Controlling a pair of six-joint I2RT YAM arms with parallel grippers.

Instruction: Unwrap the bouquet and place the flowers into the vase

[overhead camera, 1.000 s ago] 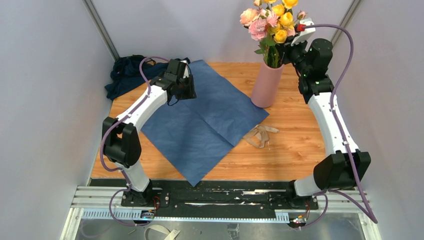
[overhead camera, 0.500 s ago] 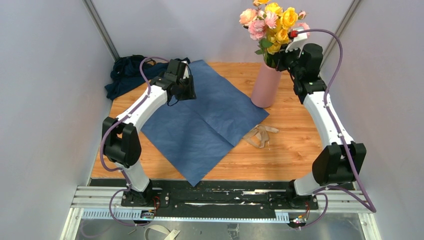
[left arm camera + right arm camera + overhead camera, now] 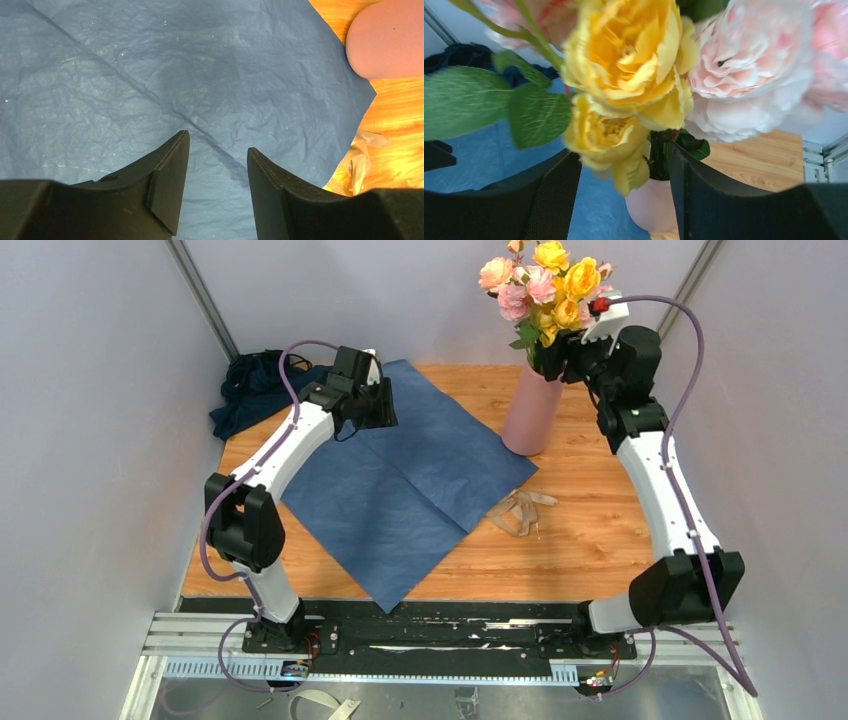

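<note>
**Flowers are in the vase, now it just has to get out without knocking it over**

The right claw is spread wide up by the stems and gripping nothing, with a yellow bloom and some leaves sitting loose between its fingers. The left claw hangs partly open and empty over the blue wrap, which lies flat on the surface with the raffia ribbon beside it. The flowers stand in the pink vase at the back right. I reckon the trick is wide jaws and a slow, straight retreat, since a snagged leaf could tip that tall vase.
</note>
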